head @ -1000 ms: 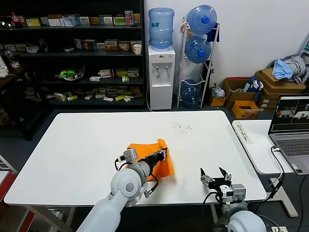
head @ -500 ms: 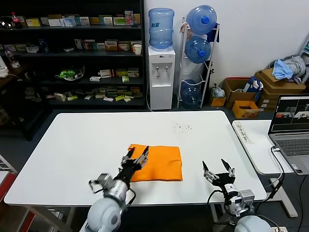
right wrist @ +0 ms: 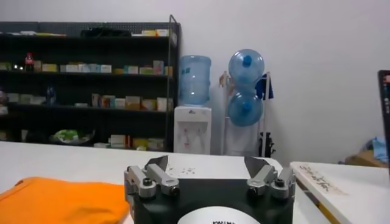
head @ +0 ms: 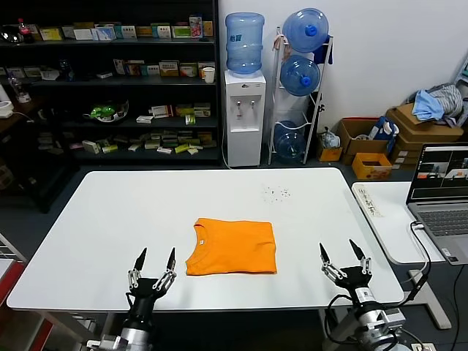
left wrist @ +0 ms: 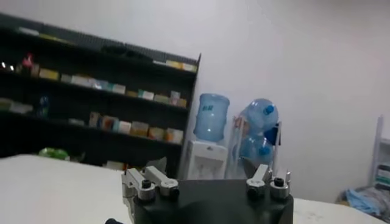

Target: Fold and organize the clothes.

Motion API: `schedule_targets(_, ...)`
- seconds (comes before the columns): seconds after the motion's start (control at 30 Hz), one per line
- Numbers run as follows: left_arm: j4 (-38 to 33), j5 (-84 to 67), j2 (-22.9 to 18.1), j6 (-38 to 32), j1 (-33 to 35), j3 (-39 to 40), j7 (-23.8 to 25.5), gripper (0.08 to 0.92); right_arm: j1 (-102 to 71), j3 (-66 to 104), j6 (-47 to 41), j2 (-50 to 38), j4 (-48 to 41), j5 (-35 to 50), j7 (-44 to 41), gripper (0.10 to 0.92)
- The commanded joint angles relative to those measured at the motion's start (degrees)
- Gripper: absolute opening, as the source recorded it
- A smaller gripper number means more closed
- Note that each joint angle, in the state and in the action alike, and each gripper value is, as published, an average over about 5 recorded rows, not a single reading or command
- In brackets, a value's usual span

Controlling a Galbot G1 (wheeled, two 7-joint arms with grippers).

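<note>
The orange T-shirt (head: 232,247) lies folded into a flat rectangle on the white table (head: 110,219), its round neck at the left end. Its edge also shows in the right wrist view (right wrist: 58,199). My left gripper (head: 153,265) is open and empty at the table's front edge, left of the shirt and apart from it. My right gripper (head: 345,258) is open and empty at the front edge, right of the shirt. In the wrist views both grippers, left (left wrist: 206,168) and right (right wrist: 207,164), stand wide with nothing between the fingers.
A laptop (head: 442,197) sits on a side table at the right. Behind the table stand a water dispenser (head: 243,110), a rack of water bottles (head: 301,88) and dark shelves (head: 110,80). Cardboard boxes with blue-grey cloth (head: 431,102) are at the back right.
My left gripper let go of the shirt and drew back to the front edge. The shirt went from a raised fold to lying flat. My right gripper also pulled back a little.
</note>
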Motion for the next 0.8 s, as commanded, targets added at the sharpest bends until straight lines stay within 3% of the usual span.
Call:
schedule_targets(0.03, -1.6, 13.8, -4.3, -10.8, 6.0, -6.2, 5.3, 0.823, -2.8, 3.9, 7.2, 1.3, -1.6, -0.5, -2.6, 0.823)
schedule_targets(0.8, -3.6, 12.8, -4.1, -9.4, 6.2, -6.5, 4.5, 0.823, -2.5, 3.4, 10.4, 2.1, -2.4, -0.1, -7.5, 0.823)
